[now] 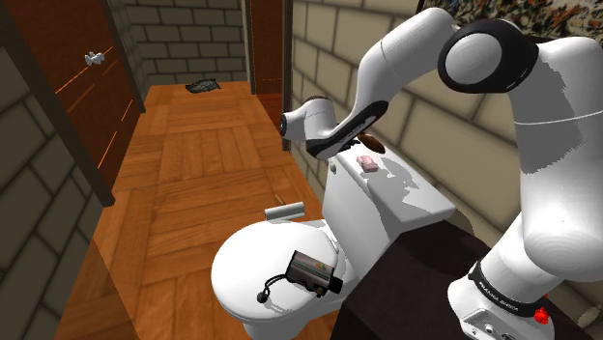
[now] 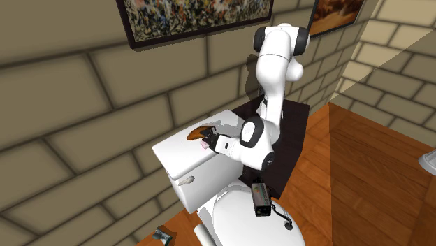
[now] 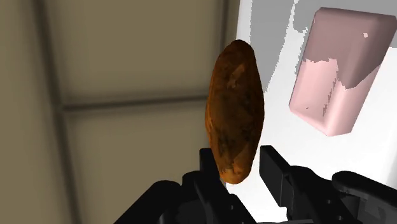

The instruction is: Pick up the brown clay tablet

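So, step: grasp stage of the pick, by my read; lift not confirmed.
Tablet: brown clay tablet (image 3: 235, 111), a mottled flattened oval, sits at the wall-side edge of the white toilet tank lid (image 1: 416, 193), right of centre in the shoulder view.
Tablet vs gripper: the black gripper (image 3: 242, 168) straddles its near end. The rest of the oval runs away from the hand, along the seam between lid and brick wall.
Grip state: cannot tell whether it is clamped or just bracketed, since contact on both sides isn't readable.
Lift state: can't tell resting from barely raised. In the second exterior view the tablet (image 2: 197, 133) looks level with the lid, left of centre.
Why this approach: the arm folds down and comes in low from the side (image 2: 207, 142). Likely reason is that the tablet hugs the wall, so only its free end is reachable.
Neighbour: pink block (image 3: 337, 73) lies on the same lid, beside the tablet on the side away from the wall, apart from it and outside the gripper.
Risk: a short hold on one end means the tablet may pivot on lift.
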